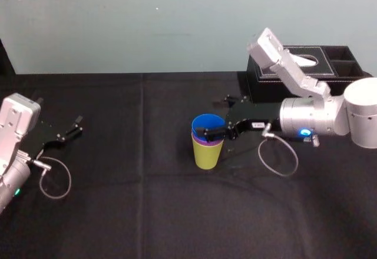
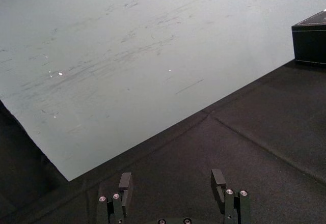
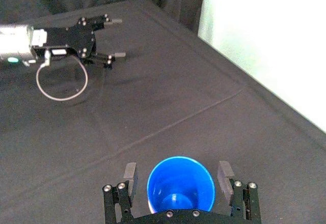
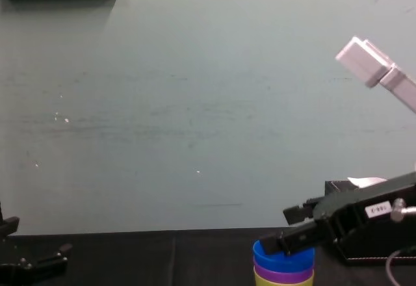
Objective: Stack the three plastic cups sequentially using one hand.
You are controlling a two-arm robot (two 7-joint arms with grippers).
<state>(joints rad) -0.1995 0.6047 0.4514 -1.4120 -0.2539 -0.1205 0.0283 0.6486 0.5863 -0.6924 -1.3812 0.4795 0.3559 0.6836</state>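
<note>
three stacked cups (image 1: 208, 147) amid bare cloth (image 1: 118, 212), right jaws apart astride the blue cup (image 3: 179, 186), left jaws apart

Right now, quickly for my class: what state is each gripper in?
Left gripper: open, holding nothing, parked on the left.
Right gripper: open, straddling the blue cup, apparently not clamping it.

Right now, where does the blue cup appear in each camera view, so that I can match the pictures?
Head view: the blue cup sits near the picture's centre.
Right wrist view: the cup is at bottom centre, seen from above.
Chest view: the cup is at the bottom edge, right of centre.
Left wrist view: beyond the left gripper lie the wall and the black tissue box.
Shared landmark: the right gripper, its open fingers either side of the cup.
</note>
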